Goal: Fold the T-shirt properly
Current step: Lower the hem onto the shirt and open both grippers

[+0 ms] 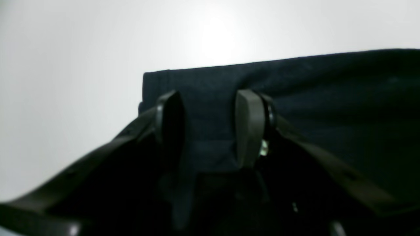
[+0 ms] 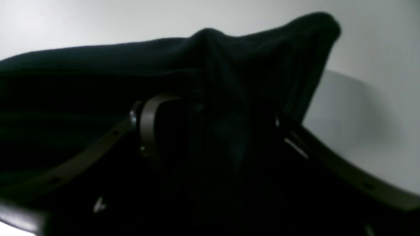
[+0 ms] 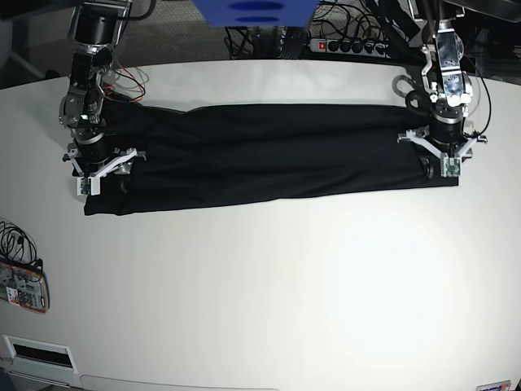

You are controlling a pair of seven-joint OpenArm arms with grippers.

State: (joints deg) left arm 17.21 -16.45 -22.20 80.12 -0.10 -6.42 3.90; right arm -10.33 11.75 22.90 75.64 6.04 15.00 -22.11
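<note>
The black T-shirt (image 3: 269, 155) lies as a long narrow strip across the white table (image 3: 285, 285). My left gripper (image 3: 444, 167) stands at the strip's right front corner. In the left wrist view its fingers (image 1: 249, 124) stand apart over the flat cloth (image 1: 328, 98), with a fold lying between them. My right gripper (image 3: 94, 175) stands at the strip's left front corner. In the right wrist view one finger (image 2: 147, 127) shows far to the left. The cloth (image 2: 229, 65) bunches up in a ridge between the jaws and hides the other finger.
A small card or packet (image 3: 23, 285) and cables lie at the table's left edge. A power strip (image 3: 358, 45) and wires sit behind the table's back edge. A blue object (image 3: 252, 10) hangs at the top centre.
</note>
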